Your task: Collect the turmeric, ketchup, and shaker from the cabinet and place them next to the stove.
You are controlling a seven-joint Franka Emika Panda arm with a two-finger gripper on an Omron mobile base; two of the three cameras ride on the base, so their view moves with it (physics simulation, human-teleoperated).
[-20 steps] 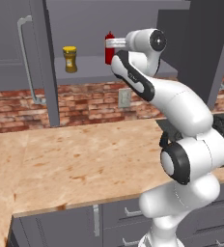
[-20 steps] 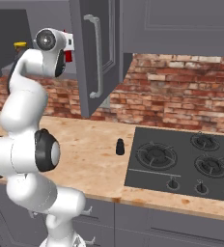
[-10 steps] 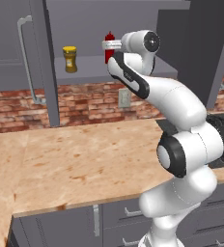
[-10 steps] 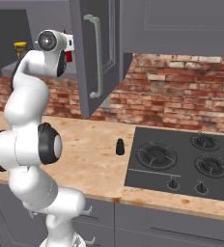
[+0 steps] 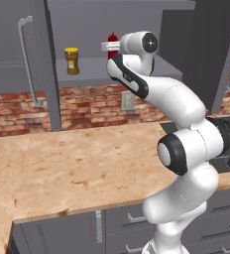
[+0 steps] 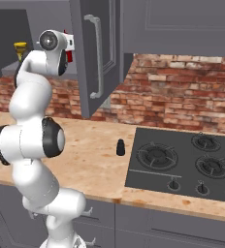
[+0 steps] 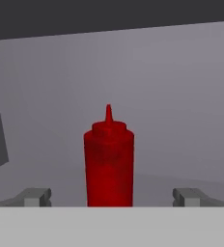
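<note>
- The ketchup (image 7: 109,164) stands upright on the cabinet (image 5: 151,69) shelf, centred ahead of the fingers (image 7: 34,197), which are wide apart.
- Probably light, smooth plastic (possibly squashy); grip mid-body, gently.

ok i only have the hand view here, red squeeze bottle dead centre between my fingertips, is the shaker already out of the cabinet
Observer: Yes. The small black tapered shaker stands upright on the wooden counter, just left of the black gas stove.
Operator: and the turmeric
Observer: The yellow-lidded mustard-brown turmeric jar is on the grey cabinet shelf, left of the tall red ketchup bottle.
Operator: cabinet doors in my way
Observer: The door with the long curved handle stands open to the right of the arm; the gripper is open at the ketchup, gripping nothing.
</note>
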